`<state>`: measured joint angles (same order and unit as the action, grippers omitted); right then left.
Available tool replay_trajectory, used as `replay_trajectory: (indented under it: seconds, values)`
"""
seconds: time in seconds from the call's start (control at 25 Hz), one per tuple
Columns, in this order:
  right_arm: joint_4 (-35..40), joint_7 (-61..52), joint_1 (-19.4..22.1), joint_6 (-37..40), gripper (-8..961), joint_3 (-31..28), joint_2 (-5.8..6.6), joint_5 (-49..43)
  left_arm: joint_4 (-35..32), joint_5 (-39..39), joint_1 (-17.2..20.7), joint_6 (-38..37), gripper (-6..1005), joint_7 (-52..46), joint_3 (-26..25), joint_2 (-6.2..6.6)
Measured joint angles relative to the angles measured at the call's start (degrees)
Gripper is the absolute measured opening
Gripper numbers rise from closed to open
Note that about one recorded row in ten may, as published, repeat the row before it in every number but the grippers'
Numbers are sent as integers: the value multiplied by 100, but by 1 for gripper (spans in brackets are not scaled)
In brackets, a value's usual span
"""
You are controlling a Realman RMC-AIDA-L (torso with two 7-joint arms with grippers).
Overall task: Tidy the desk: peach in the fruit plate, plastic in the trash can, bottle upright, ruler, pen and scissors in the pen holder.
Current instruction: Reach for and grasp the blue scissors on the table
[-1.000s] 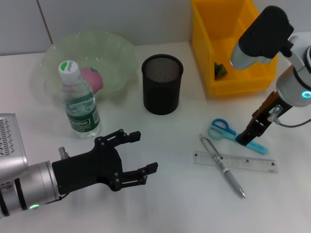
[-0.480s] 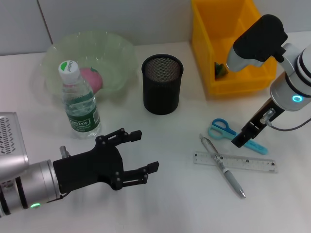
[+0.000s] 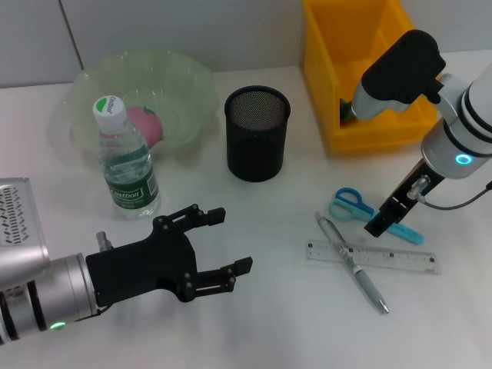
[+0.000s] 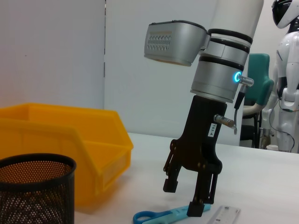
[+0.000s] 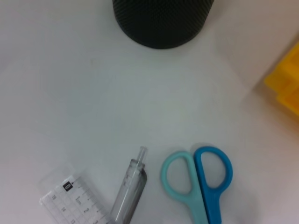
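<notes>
Left tool (image 3: 223, 242): fingers apart, holding nothing, parked low above the tabletop (image 3: 269, 323) at 7 o'clock.
Ruler (image 3: 373, 257): flat clear plastic strip at 4 o'clock, lying under the pen (image 3: 352, 264); slim metallic barrel, likely to roll.
Scissors (image 3: 363, 210): blades closed, two-tone blue plastic loops, flat at 3 o'clock.
Right tool (image 4: 189, 199): fingers apart, tips astride the scissor blades, nothing clamped.
Step in hand: judged as the scissors pick. Close squarely across the thin blades, lift level, then lower points-first.
Pen holder (image 3: 257, 132): black wire mesh cylinder, empty, at 12 o'clock.
Bottle (image 3: 126, 167): clear ribbed plastic, upright.
Peach (image 3: 146, 124): pink, in the translucent green fruit plate (image 3: 192, 73).
Trash can (image 3: 338, 115): rigid yellow bin at 1 o'clock.
</notes>
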<state>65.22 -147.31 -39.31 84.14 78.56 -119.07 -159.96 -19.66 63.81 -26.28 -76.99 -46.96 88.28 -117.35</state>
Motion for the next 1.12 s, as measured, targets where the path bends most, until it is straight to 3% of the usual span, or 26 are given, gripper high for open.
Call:
replay_trajectory:
  seconds: [1.12]
  values:
    - [-344,192,-130,-147,695,28,-2,9,-20,0,-7,-1,849,3,13,-25]
